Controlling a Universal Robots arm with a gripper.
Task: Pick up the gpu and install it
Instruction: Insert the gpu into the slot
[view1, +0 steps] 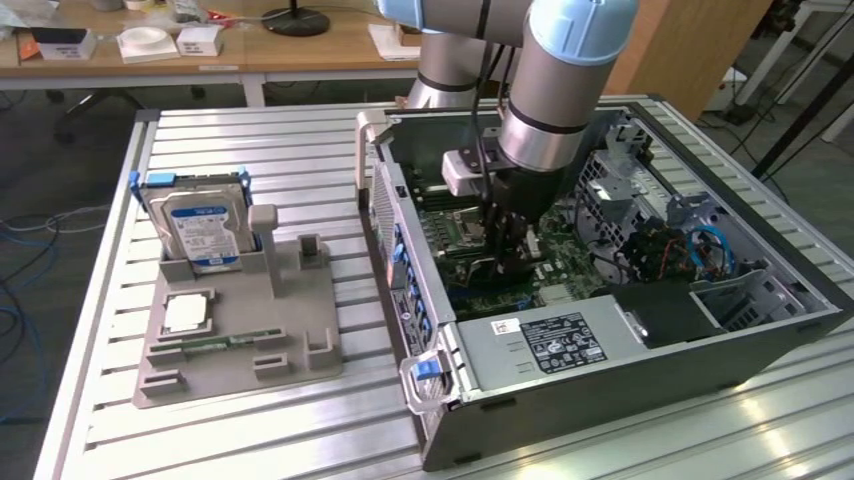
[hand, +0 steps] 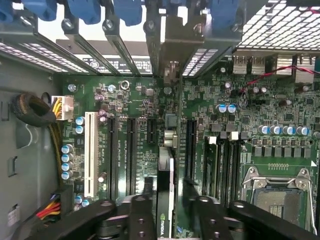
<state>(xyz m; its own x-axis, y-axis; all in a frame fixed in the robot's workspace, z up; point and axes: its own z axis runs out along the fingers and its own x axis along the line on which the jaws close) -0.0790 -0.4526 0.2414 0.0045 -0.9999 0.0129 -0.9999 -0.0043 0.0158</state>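
You are looking at the gripper (hand: 167, 210) reaching down into the open computer case (view1: 747, 345), hanging over the motherboard (hand: 135, 100); the gpu (hand: 166, 195) is standing on edge between the fingers (hand: 142, 212), lined up with a slot, its bracket end facing the case's rear openings so it can seat; the fingers are flanking the card, though whether they are pinching it you cannot tell

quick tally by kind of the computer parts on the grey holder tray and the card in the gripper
hard drive: 1, upright at the far end of the holder tray
processor chip: 1, flat on the tray
memory stick: 1, flat in its groove
gpu: 1, on edge between the fingers of the gripper, over the motherboard slots
total: 4
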